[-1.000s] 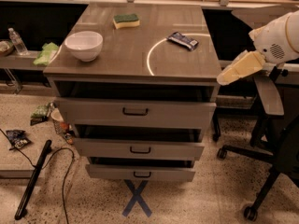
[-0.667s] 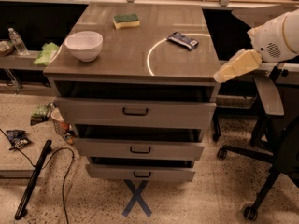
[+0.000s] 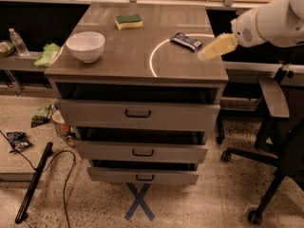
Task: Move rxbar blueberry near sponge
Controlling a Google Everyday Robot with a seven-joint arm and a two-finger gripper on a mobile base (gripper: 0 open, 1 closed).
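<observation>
The rxbar blueberry (image 3: 186,41), a flat dark blue bar with pale markings, lies on the right part of the grey cabinet top (image 3: 137,61). The sponge (image 3: 128,21), yellow with a dark green top, lies at the back middle of the top, well left of the bar. My gripper (image 3: 214,48), with pale yellow fingers on a white arm, comes in from the right and hovers over the top's right edge, just right of the bar and apart from it. It holds nothing.
A white bowl (image 3: 85,46) stands at the top's left. A light green cloth (image 3: 48,54) and a water bottle (image 3: 18,42) lie on a lower shelf at left. Three drawers (image 3: 137,114) stand partly open below. An office chair (image 3: 275,127) is at right. Cables and packets lie on the floor.
My arm has swung left, from beside the cabinet's right edge to over the top, close to the bar. The objects on the top have not moved.
</observation>
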